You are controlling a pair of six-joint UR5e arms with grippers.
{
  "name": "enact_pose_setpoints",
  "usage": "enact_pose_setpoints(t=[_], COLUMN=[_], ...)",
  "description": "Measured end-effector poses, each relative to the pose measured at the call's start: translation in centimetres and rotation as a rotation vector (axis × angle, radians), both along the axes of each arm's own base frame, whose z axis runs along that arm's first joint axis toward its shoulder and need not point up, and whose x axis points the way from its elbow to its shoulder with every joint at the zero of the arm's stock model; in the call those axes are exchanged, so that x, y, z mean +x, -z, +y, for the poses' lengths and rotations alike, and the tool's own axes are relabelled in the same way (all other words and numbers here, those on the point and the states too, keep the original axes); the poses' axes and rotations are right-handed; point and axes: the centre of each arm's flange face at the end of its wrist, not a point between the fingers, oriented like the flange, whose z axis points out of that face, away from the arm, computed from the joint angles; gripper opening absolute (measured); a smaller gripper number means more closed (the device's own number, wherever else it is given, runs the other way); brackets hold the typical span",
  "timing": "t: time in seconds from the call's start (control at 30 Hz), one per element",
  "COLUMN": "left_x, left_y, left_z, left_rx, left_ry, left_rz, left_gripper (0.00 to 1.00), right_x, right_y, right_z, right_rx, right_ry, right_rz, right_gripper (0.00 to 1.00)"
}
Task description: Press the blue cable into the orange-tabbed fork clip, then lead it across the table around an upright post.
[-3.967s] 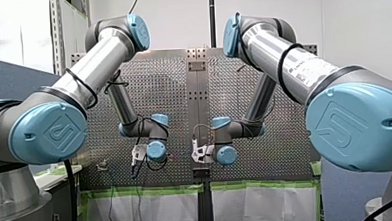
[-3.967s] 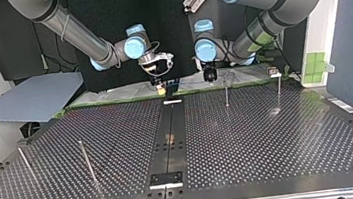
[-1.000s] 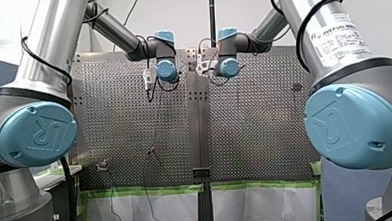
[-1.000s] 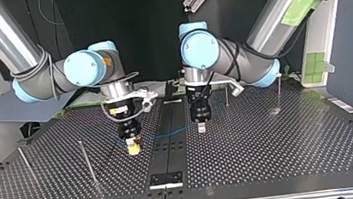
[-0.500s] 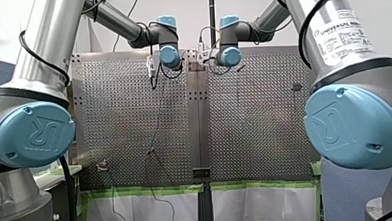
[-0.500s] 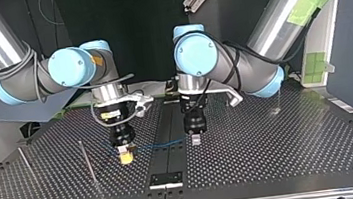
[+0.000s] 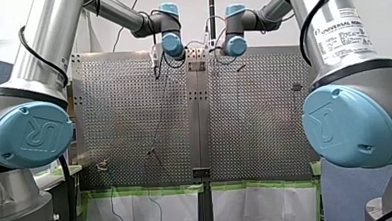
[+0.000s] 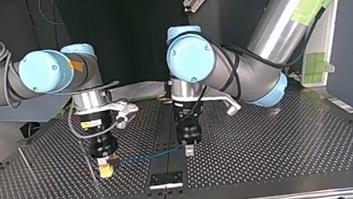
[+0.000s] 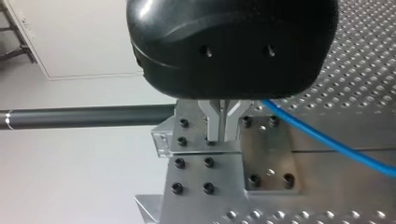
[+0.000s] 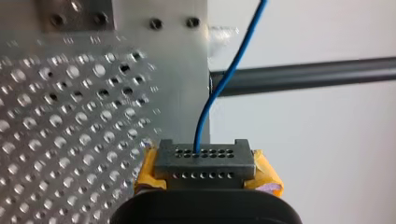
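In the top view the blue cable point(image 8: 145, 156) is seen stretched just above the surface point(image 8: 270, 144). It runs between the right tool point(image 8: 105, 169) at the view's left and the left tool point(image 8: 189, 150) by the dark middle strip. Both tools are pointed down over the part of the surface nearest that camera.

The right tool is clenched on the cable. In the right wrist view the cable is seen rising from between the yellow pads point(image 10: 266, 175) and curving away past the surface's edge and a dark bar point(image 10: 327, 69).

The left tool's metal fingers point(image 9: 218, 126) are slightly apart at their tips over a bolted plate point(image 9: 268, 158). The cable is seen running out from just beside them, and whether it is pinched there cannot be told.

A thin post point(image 8: 25, 164) is seen at the top view's left, apart from the right tool.
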Motion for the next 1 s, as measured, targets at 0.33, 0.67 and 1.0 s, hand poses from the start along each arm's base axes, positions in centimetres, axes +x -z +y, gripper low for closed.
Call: enact_pose_setpoints(t=[0.33, 0.67, 1.0], left_x=[0.1, 0.3, 0.4], left_y=[-0.1, -1.3, -1.4], left_z=[-1.2, -2.3, -5.9], left_rx=[-0.003, -0.031, -0.067], left_ry=[0.024, 0.047, 0.099], left_rz=[0.004, -0.01, 0.001], left_gripper=[0.0, 0.0, 0.0], right_x=[-2.1, -4.5, -6.6], right_y=[-0.1, -2.1, -2.6], right_z=[-1.0, -1.4, -2.1], right_rx=[0.032, 0.026, 0.041], right_ry=[0.043, 0.083, 0.116], right_rz=[0.012, -0.001, 0.006], right_gripper=[0.0, 0.0, 0.0])
